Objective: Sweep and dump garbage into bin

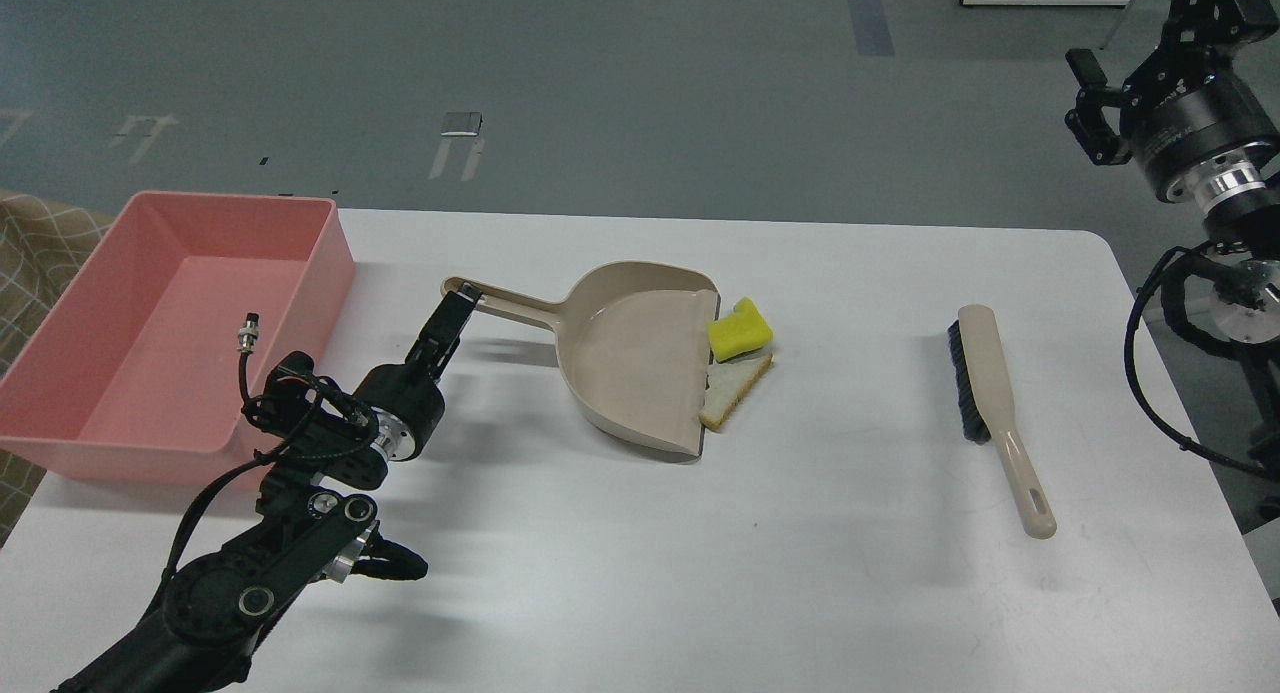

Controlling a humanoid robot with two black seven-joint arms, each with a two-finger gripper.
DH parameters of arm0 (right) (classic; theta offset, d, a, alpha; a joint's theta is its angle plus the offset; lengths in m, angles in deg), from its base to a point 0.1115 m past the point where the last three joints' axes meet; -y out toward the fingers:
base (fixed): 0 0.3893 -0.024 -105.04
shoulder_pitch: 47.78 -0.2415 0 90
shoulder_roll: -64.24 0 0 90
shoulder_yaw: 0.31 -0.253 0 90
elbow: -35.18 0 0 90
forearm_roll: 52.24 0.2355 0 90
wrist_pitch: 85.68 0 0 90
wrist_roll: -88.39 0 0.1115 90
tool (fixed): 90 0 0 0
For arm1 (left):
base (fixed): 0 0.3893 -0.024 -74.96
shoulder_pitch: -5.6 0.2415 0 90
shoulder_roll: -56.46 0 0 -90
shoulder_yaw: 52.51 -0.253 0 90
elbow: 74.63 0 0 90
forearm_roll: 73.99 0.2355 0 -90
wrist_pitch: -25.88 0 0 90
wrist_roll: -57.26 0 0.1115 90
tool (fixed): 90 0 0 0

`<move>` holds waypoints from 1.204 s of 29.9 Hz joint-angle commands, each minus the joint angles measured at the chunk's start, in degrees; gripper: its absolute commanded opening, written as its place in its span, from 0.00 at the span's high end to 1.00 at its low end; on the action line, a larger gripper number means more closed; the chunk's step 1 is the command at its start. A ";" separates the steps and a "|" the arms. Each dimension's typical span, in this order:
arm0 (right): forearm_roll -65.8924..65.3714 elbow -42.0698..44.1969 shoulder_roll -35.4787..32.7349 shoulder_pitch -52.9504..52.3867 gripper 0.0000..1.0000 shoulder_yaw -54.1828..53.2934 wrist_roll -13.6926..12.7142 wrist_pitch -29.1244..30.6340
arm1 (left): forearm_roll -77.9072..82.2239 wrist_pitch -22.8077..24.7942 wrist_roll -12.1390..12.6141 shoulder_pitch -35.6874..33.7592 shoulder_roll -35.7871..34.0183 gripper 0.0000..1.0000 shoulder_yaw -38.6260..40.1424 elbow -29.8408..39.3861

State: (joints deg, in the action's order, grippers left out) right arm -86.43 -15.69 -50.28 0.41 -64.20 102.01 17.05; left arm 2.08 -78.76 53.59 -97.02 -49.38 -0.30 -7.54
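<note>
The beige dustpan (630, 358) lies mid-table with its mouth to the right. The yellow sponge chunk (740, 329) and the white bread slice (735, 387) lie on the table, touching the dustpan's front lip. The pink bin (330, 235) stands at the table's left edge and looks empty. My left gripper (462, 297) is low over the table, its tip at the end of the dustpan handle (505, 306). It looks dark and narrow, so I cannot tell its fingers apart. My right gripper (1088, 101) hangs high beyond the table's far right corner, fingers apart and empty.
The beige brush with black bristles (990, 393) lies on the right side of the white table (820, 573), handle toward me. A checked cloth (40, 248) shows past the bin at the far left.
</note>
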 commanded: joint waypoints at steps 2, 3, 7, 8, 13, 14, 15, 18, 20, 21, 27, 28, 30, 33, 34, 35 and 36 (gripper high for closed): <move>0.00 0.07 0.00 0.06 0.00 0.00 0.00 0.02 | -0.05 -0.56 -0.11 -1.52 1.59 0.06 0.09 -2.23; 0.00 0.07 0.00 0.06 0.00 0.00 0.00 0.10 | -0.05 -0.48 -0.20 -1.78 1.68 0.07 0.09 -2.32; 0.00 0.07 0.00 0.06 0.00 0.00 0.00 0.02 | 0.04 -0.56 -0.20 -3.01 2.74 0.07 0.00 -3.02; 0.00 0.07 0.00 0.06 0.00 0.00 0.00 0.02 | 0.04 -0.56 -0.20 -3.45 3.18 0.08 -0.09 -3.63; 0.00 -0.01 0.00 0.06 0.00 0.00 0.00 -0.16 | 0.04 -0.83 -0.37 -4.95 4.85 0.08 -0.09 -6.45; 0.00 -0.01 0.00 0.06 0.00 0.00 0.00 -0.16 | 0.04 -0.83 -0.46 -5.30 4.94 0.08 -0.61 -7.15; 0.00 -0.01 0.00 0.06 0.00 0.00 0.00 -0.16 | -0.05 -0.83 -0.64 -5.48 5.02 0.08 -0.97 -7.50; 0.00 0.07 0.00 -0.03 0.00 0.00 0.00 -0.16 | -0.05 -1.35 -1.51 -6.09 5.20 0.08 -2.37 -8.74; 0.00 -0.01 0.00 -0.03 0.00 0.00 0.00 -0.16 | -0.05 -1.97 -1.69 -6.62 5.55 0.08 -2.90 -9.79; 0.00 -0.01 0.00 -0.03 0.00 0.00 0.00 -0.25 | -0.05 -1.97 -1.69 -6.80 5.81 0.09 -2.90 -9.88; 0.00 -0.01 0.00 0.06 0.00 0.00 0.00 -0.25 | -0.13 -1.97 -1.69 -7.85 6.61 0.20 -2.90 -11.02; 0.00 -0.01 -0.09 0.06 0.00 0.00 0.00 -0.25 | -0.13 -1.97 -1.69 -7.85 6.69 0.23 -2.90 -11.02; 0.00 -0.01 -0.09 0.06 0.00 0.00 0.00 -0.25 | -0.13 -1.97 -1.69 -7.94 7.13 0.30 -2.90 -11.02; 0.00 -0.01 -0.18 0.06 0.00 0.00 0.00 -0.25 | -0.22 -1.97 -1.61 -8.03 7.31 0.38 -2.90 -11.02; 0.00 -0.01 -0.26 0.06 0.00 0.00 0.00 -0.25 | -0.22 -1.97 -1.60 -8.11 7.31 0.43 -2.90 -11.11; 0.00 -0.01 -0.26 -0.03 0.00 0.00 0.00 -0.25 | -0.22 -1.97 -1.60 -8.12 7.31 0.45 -2.90 -11.11; 0.00 -0.01 -0.26 -0.03 0.00 0.00 0.00 -0.25 | -0.22 -1.97 -1.60 -8.12 7.40 0.50 -2.90 -11.37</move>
State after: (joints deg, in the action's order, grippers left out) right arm -86.43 -15.71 -50.49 0.44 -64.20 102.01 16.80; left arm 1.87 -80.74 51.92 -105.09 -42.10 -3.21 -18.60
